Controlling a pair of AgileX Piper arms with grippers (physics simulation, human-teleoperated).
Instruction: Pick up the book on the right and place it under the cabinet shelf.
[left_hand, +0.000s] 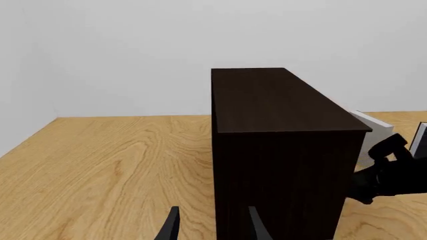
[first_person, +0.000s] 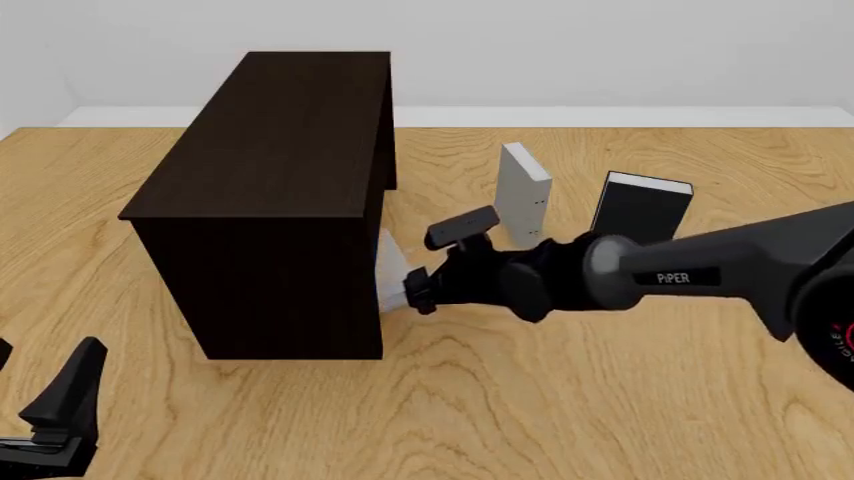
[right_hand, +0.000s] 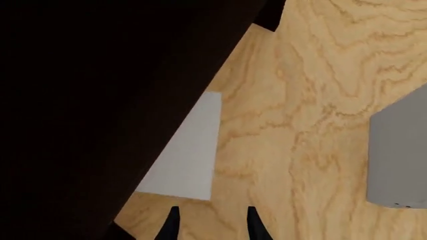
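The light grey book (first_person: 391, 272) stands on edge on the table, leaning against the dark brown cabinet (first_person: 274, 160) at the cabinet's right side. In the right wrist view the book (right_hand: 185, 155) shows half hidden by the cabinet (right_hand: 93, 100). My right gripper (first_person: 416, 290) sits just at the book's near edge. Its fingers (right_hand: 172, 226) are apart with only bare table between them, so it is open and empty. My left gripper (first_person: 54, 400) is open and empty at the table's near left corner and faces the cabinet's end (left_hand: 280, 170).
A second grey book (first_person: 523, 188) stands upright right of the cabinet and also shows in the right wrist view (right_hand: 399, 160). A black-covered book (first_person: 641, 207) stands further right. The right arm (left_hand: 390, 175) reaches in beside the cabinet. A white wall runs behind the table.
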